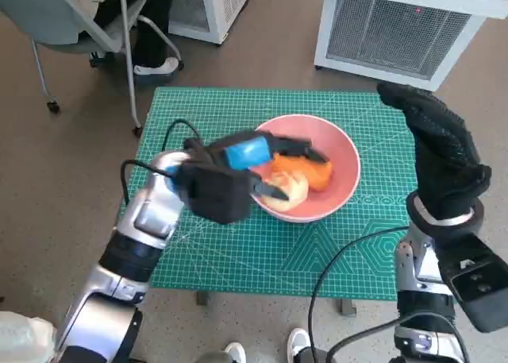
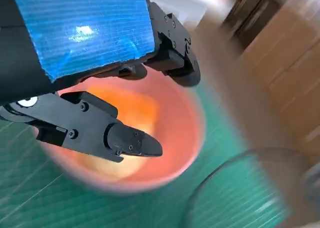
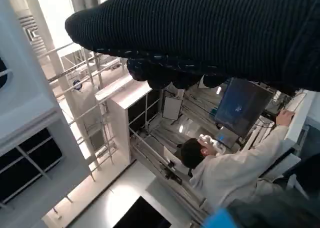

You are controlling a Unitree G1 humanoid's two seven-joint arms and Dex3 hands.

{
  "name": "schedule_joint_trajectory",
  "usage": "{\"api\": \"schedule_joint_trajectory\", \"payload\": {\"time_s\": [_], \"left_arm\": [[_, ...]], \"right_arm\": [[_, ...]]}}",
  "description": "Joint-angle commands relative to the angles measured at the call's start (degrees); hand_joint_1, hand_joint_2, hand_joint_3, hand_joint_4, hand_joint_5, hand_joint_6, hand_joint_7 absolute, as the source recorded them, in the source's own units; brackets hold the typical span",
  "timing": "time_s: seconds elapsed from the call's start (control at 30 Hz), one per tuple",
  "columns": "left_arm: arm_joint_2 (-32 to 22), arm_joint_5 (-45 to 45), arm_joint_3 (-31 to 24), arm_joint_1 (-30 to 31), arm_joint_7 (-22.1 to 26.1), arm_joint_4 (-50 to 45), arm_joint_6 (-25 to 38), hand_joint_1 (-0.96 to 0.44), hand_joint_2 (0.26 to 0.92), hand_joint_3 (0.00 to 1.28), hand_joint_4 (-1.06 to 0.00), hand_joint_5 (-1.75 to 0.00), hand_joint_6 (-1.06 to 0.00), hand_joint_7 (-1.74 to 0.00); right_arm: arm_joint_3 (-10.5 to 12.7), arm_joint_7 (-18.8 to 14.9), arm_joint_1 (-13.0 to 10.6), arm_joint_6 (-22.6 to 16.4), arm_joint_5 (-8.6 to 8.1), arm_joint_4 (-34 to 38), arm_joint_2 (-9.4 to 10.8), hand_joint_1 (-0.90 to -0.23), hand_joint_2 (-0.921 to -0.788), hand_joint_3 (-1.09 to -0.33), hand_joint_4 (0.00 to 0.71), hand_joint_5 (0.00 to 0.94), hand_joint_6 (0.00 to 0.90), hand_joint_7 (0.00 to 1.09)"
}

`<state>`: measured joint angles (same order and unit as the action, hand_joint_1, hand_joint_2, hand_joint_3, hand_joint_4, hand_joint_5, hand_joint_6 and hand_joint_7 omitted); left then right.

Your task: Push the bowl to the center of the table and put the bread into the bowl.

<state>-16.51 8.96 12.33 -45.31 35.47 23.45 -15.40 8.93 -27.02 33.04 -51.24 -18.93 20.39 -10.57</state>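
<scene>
The left robot hand (image 1: 252, 158) hung open over the bread (image 1: 300, 175) in the bowl (image 1: 346, 166); the right robot hand (image 1: 441, 148) was raised, empty, fingers extended.

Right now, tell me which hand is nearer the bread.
Left. The left hand is over the pink bowl, its fingers right at the bread inside. The right hand is raised off to the bowl's right side, clear of it and holding nothing.

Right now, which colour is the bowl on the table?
The bowl is pink, seen best in the head view.
</scene>
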Motion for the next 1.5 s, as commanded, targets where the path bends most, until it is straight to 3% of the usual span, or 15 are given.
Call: {"api": "schedule_joint_trajectory", "payload": {"time_s": [0.03,0.2,0.4,0.57,0.7,1.03,1.5], "left_arm": [[2.8,-4.7,-5.1,3.1,-6.5,1.6,-10.5,-0.39,0.921,0.13,-0.33,0.0,-0.41,-0.16],[6.0,-10.4,-9.5,4.7,-10.7,-0.1,-15.1,-0.4,0.921,0.14,-0.35,0.0,-0.44,-0.13],[8.4,-16.8,-11.8,7.6,-11.4,-5.5,-16.5,-0.4,0.921,0.22,-0.38,-0.01,-0.44,-0.08],[10.0,-18.2,-12.7,9.0,-13.4,-8.6,-17.2,-0.41,0.921,0.28,-0.35,-0.01,-0.43,-0.06],[11.2,-18.3,-13.4,9.6,-15.4,-10.4,-18.0,-0.41,0.921,0.29,-0.36,-0.02,-0.44,-0.06],[14.4,-23.1,-13.8,11.6,-18.1,-17.2,-12.9,-0.41,0.921,0.33,-0.37,-0.02,-0.48,-0.07],[15.9,-24.4,-13.9,11.6,-18.8,-18.9,-11.3,-0.39,0.921,0.31,-0.4,-0.02,-0.53,-0.12]], "right_arm": [[0.2,0.7,-0.8,2.3,-0.61,-1.6,-0.4,-0.616,-0.921,-0.724,0.255,0.002,0.002,0.63],[0.4,1.1,0.4,3.5,-0.46,-2.2,-0.7,-0.606,-0.921,-0.713,0.258,0.003,0.01,0.63],[0.8,1.5,2.6,4.9,-0.21,-2.6,-1.4,-0.598,-0.921,-0.708,0.26,0.002,0.021,0.58],[1.0,1.4,4.5,6.1,-0.75,-2.5,-1.6,-0.6,-0.921,-0.707,0.26,0.001,0.048,0.53],[1.1,1.6,5.9,6.5,-0.25,-2.2,-1.6,-0.595,-0.921,-0.706,0.262,0.001,0.061,0.5],[0.9,2.9,8.7,6.7,2.47,-1.6,-1.7,-0.587,-0.921,-0.728,0.267,0.002,0.096,0.44],[0.3,2.9,10.2,7.1,2.46,-0.7,-2.0,-0.582,-0.921,-0.73,0.273,0.003,0.125,0.42]]}}
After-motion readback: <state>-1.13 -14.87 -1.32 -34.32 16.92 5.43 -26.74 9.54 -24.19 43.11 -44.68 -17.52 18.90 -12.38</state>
